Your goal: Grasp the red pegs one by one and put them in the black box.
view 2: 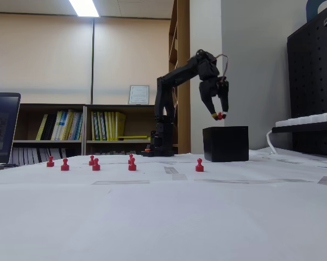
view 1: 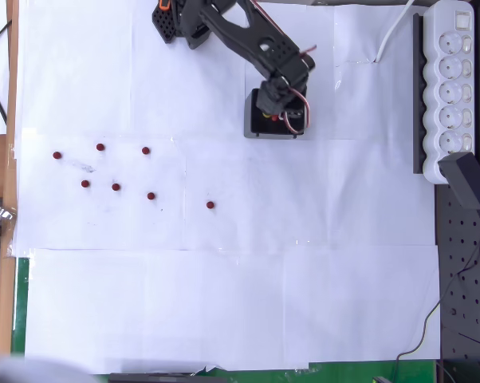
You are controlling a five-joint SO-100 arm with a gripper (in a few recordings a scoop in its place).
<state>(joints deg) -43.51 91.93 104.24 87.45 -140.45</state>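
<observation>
1. Overhead view: your claw (view 1: 281, 116) hangs over the black box (view 1: 256, 128); seven red pegs (view 1: 116, 187) sit loose on the white surface (view 1: 304, 279).
2. Fixed view: claw (view 2: 218, 115) closed on a red peg (view 2: 220, 115) above the box (view 2: 225, 143). Release off-centre and it could bounce out.

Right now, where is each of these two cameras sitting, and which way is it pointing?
Overhead view: above the table, looking straight down at the white paper, seven red pegs and the power strip; the black arm reaches over the black box.
Fixed view: low at table height, looking across the paper towards the bookshelves; the whole arm shows, its end effector holding a red peg above the box.
Shared: arm, box, pegs, paper.
</observation>
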